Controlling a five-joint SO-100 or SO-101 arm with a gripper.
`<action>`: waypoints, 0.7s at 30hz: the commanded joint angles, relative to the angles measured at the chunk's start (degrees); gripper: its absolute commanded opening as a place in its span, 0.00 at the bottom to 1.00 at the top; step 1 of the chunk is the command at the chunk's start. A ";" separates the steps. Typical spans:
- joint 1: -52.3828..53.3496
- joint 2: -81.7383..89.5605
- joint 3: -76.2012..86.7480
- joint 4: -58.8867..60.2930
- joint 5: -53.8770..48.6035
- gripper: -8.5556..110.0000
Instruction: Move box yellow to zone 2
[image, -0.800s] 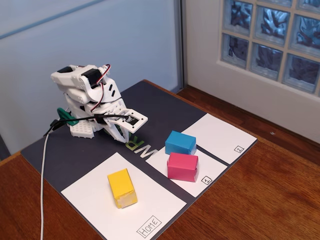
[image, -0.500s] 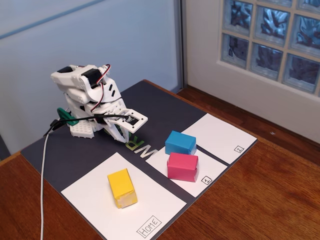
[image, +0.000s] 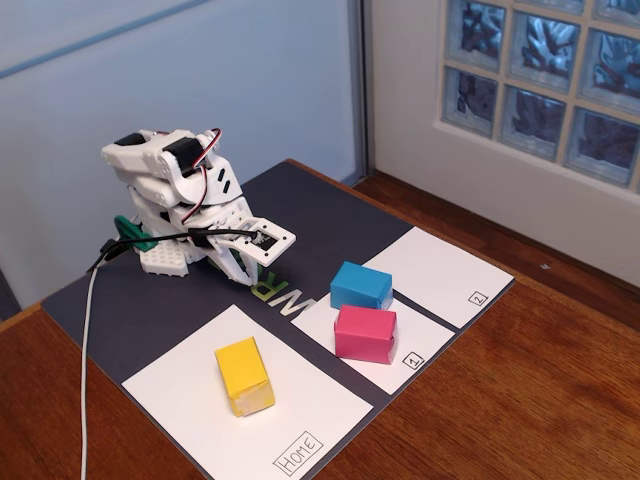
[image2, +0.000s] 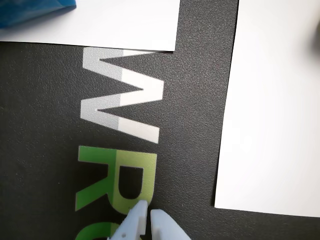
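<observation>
1. Sitting on the large white paper sheet marked "Home" (image: 250, 400) in the fixed view, the small bright yellow paper-wrapped rectangular box (image: 244, 375) lies flat, slightly angled to the sheet's edges, its top face lighter than its shaded sides. It is free, with nothing touching it.
2. Zone 2, a white rectangular paper sheet with a boxed "2" in its corner (image: 440, 275), lies at the far right of the dark grey mat (image: 140, 300) and is bare.
3. Between the box and zone 2 lies the white sheet marked "1" (image: 385, 340), carrying a pink paper-wrapped block (image: 365, 333) and, just behind it, a blue paper-wrapped block (image: 361, 286) close to zone 2's near edge.
4. The white arm (image: 175, 190) is folded low at the back left of the mat, its end effector (image: 248, 274) pointing down at the mat's printed letters, well apart from the box. A white cable (image: 85, 350) trails over the wooden counter (image: 520, 400).
5. The wrist view shows the end effector (image2: 148, 216) clenched, its pale fingertips together and empty over green and grey lettering (image2: 122, 145). A blue corner (image2: 35, 11) shows top left; the yellow box is out of this view.
</observation>
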 joint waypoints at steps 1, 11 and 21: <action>0.35 2.99 0.00 3.52 0.09 0.07; 0.35 2.99 0.00 3.52 0.00 0.07; 4.66 2.81 0.00 3.87 2.29 0.07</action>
